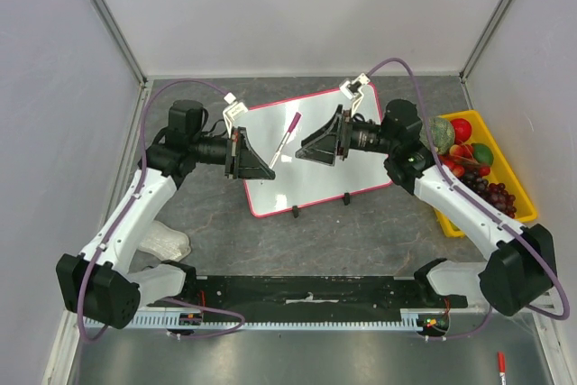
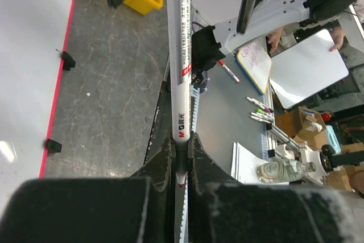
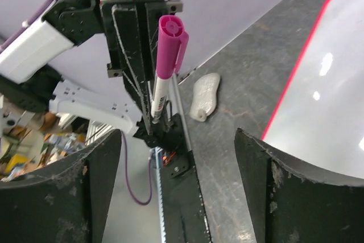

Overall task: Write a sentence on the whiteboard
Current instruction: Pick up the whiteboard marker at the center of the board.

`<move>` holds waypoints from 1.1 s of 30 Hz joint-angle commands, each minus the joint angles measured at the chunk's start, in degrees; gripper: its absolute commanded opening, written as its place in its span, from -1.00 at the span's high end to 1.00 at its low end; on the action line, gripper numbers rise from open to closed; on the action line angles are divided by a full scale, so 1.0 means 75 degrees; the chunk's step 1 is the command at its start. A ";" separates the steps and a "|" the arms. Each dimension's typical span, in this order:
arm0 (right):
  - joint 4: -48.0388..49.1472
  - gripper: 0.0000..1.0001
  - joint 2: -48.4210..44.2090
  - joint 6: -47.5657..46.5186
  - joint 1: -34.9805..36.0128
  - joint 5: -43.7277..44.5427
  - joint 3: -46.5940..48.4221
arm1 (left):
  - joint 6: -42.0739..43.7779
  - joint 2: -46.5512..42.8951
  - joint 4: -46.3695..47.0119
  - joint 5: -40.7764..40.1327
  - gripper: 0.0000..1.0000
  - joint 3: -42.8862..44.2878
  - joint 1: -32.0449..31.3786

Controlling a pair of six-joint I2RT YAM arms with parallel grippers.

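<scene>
The whiteboard (image 1: pixel 311 164) with its pink-red rim lies flat mid-table; its surface looks blank and no sentence shows on it. It also shows in the left wrist view (image 2: pixel 28 55) and the right wrist view (image 3: pixel 324 83). My left gripper (image 1: pixel 270 167) is shut on the tail end of a white marker (image 1: pixel 287 137) with a magenta cap and holds it above the board's left part. The marker's barrel (image 2: pixel 183 55) runs up from between the left gripper's tips (image 2: pixel 181 140). My right gripper (image 1: pixel 303 152) is open, facing the capped marker (image 3: pixel 165 55) a short way off and empty (image 3: pixel 176 135).
A yellow bin (image 1: pixel 518 188) of toy fruit stands at the right. A white cloth (image 1: pixel 167 242) lies near the left arm and shows in the right wrist view (image 3: pixel 205 95). Two black clips (image 1: pixel 295 212) sit on the board's near edge. A red marker (image 1: pixel 500 364) lies at the near right.
</scene>
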 commanded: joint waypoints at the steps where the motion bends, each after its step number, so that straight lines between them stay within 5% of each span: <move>1: 0.0102 -0.65 0.0207 -0.0343 0.0328 -0.0599 0.0495 | 0.0102 0.0052 0.0343 0.0818 0.96 0.0306 -0.0142; 33: 0.0323 0.17 0.0747 -0.0380 0.1008 -0.1161 0.0894 | 0.0559 0.0181 -0.0068 0.1287 0.96 0.0060 -0.0599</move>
